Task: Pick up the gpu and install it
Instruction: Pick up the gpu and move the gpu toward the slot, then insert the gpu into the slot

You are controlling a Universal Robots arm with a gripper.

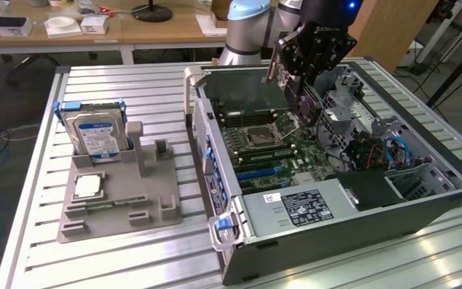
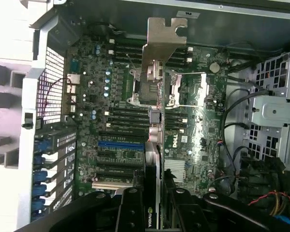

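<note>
Gripper (image 2: pixel 154 209) clamped on gpu (image 2: pixel 161 47) | gpu edge-on above mobo (image 2: pixel 111 101) | PC case (image 1: pixel 319 232) open

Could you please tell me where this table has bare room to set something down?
The table is bare between the hard drive and its far edge, and on the near slats in front of the grey holder. The strip between holder and computer case is narrow. Inside the case it is crowded: circuit board, cables, and the graphics card hanging above.
</note>
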